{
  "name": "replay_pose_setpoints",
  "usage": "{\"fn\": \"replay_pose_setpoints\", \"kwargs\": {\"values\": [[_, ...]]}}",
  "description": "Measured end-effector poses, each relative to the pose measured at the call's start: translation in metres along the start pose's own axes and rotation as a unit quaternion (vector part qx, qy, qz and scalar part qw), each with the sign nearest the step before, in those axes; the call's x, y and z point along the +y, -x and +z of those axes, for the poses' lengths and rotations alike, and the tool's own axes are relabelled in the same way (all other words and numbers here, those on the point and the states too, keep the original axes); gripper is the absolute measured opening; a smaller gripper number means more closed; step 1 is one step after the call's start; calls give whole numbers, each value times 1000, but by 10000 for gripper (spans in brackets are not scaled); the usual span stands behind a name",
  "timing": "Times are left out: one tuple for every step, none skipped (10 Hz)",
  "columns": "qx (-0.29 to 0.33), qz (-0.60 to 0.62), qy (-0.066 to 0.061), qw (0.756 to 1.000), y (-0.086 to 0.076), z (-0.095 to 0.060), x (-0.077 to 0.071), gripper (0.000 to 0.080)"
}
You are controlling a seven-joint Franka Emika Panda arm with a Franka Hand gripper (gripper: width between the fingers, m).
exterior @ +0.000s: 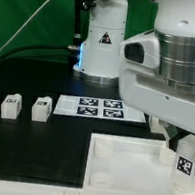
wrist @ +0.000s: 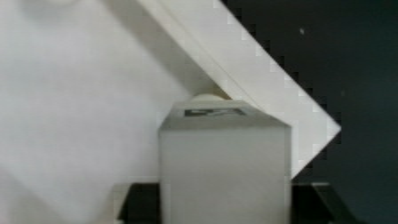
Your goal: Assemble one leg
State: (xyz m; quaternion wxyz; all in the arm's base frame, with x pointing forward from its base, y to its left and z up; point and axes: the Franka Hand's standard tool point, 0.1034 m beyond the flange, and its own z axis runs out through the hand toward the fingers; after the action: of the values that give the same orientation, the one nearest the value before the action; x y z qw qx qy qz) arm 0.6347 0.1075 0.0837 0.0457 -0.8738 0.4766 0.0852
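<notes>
White leg (exterior: pixel 184 165) btwn jaws, at panel (exterior: pixel 120 172) corner

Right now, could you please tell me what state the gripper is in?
Gripper: closed, jaws holding one leg.

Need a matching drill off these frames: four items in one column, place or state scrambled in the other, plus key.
Items
1. held leg
2. marker board
3. panel
4. loose legs

Place or state
a. lying on the black table, exterior view's left
b. lying flat, carries four tags
c. in the gripper, exterior view's right
d. large, white, raised rim, at the bottom of the exterior view

Pairs: 1-c, 2-b, 3-d, 4-a
</notes>
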Motion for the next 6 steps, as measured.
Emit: {"fn": "replay_pose_setpoints", "kwargs": {"values": [[-3,70,-21,997,-4,0,3,294],[-5,139,-36,990,-4,0,5,294],[-11,181,-43,983,-3,0,6,294],[-13,218,-43,975,-2,0,6,294],[-14,218,-43,975,-1,0,6,387],[-13,213,-43,976,-1,1,5,522]]}}
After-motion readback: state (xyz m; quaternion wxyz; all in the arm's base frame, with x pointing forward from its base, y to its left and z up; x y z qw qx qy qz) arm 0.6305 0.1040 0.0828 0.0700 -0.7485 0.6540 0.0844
